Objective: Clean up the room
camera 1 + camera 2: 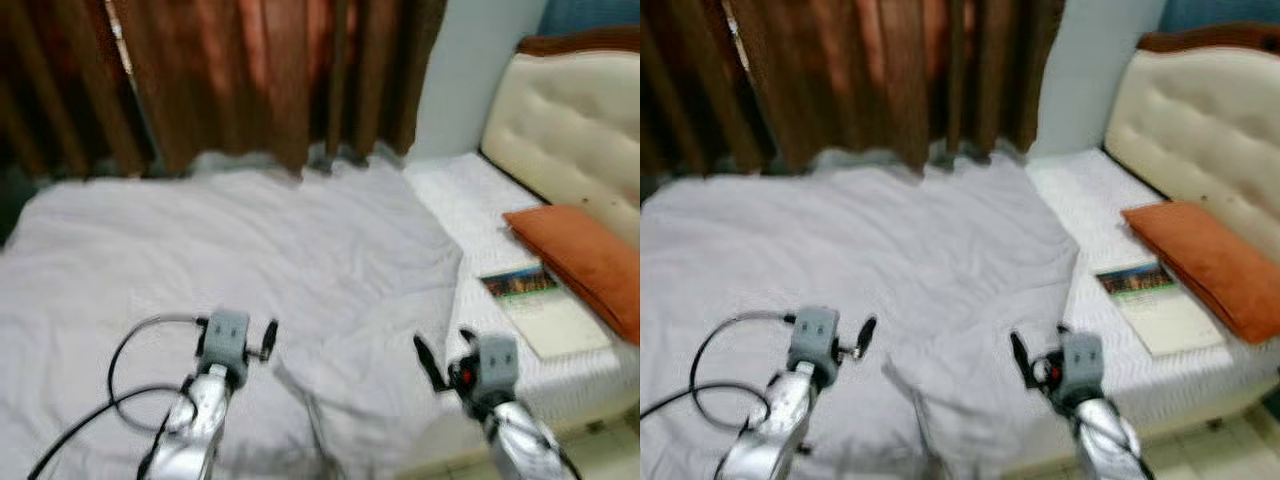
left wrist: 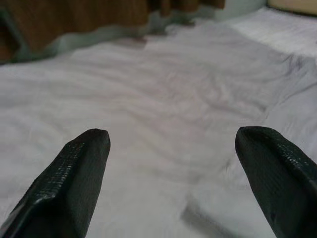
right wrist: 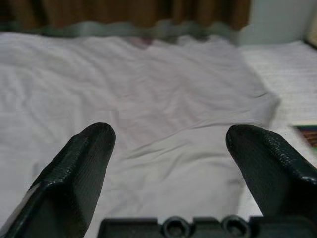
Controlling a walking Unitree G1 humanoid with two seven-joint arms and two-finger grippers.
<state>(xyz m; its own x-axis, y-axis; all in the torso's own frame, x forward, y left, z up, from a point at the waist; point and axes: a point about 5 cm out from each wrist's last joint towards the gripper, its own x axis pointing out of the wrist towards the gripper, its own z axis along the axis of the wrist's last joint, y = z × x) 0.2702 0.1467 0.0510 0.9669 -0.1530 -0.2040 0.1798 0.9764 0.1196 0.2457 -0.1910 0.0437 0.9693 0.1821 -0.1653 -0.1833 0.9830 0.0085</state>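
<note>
Right now I have both arms held out over the bed (image 1: 560,385), with the pale grey blanket (image 1: 230,250) spread across most of the mattress below the brown curtains (image 1: 250,70). The left tool (image 2: 171,148) has its fingers wide apart and nothing between them, hovering well above the cloth; the right tool (image 3: 171,148) is likewise spread and empty, near the blanket's rumpled right edge (image 1: 440,290).

That edge is where I judge the work lies. The blanket stops short of the headboard (image 1: 570,120), leaving bare white sheet on which a book (image 1: 540,305) lies beside an orange pillow (image 1: 585,260). A fold is bunched between my two arms.

To do this well, I would lower each tool onto a raised ridge of cloth rather than flat fabric, so the fingers have something to pinch. I'd close both together, lift only slightly, and pull evenly so the blanket does not skew. The book sits close to the right arm; I should keep clear of it, or dragging cloth could shove it off the bed.
</note>
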